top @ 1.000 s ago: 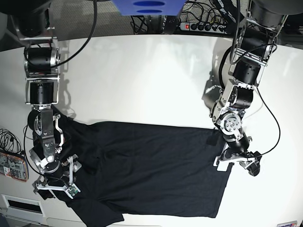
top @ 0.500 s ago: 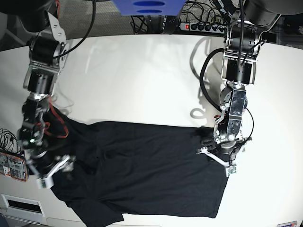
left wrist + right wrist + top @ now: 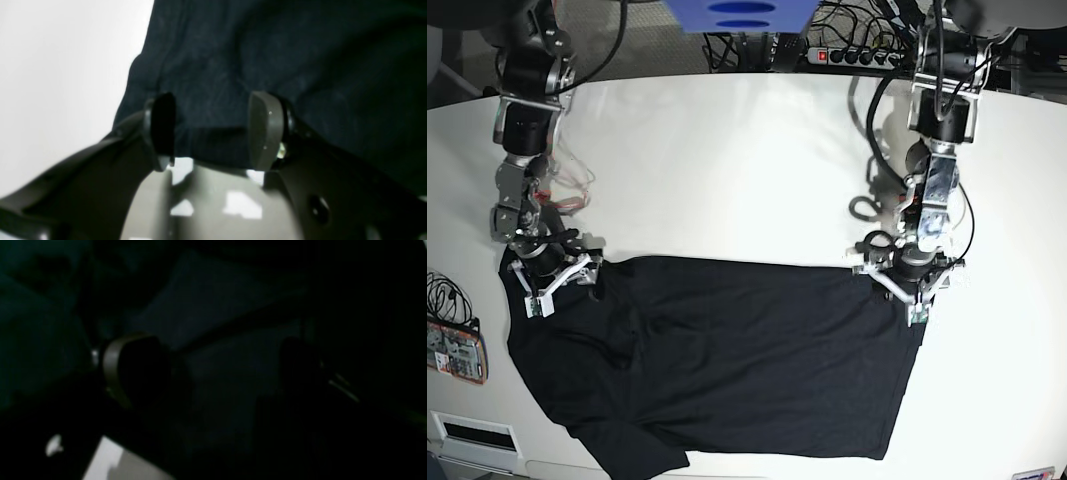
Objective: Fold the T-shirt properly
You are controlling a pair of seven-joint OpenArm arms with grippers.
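One T-shirt (image 3: pixel 727 360), black, spread flat on the white table (image 3: pixel 727 160), reaching the near edge. Two grippers, one at each far corner. At base-view left, right gripper (image 3: pixel 555 280) over the corner, jaws spread wide, cloth between them in the dark wrist view. At right, left gripper (image 3: pixel 895 286) parted astride the shirt's edge, not pinching.

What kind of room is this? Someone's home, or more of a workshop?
Most likely a robotics lab or workshop, not a home. Two metal robot arms reach over a large white table where a black T-shirt lies spread out, and a power strip with tangled cables sits on the floor behind it.
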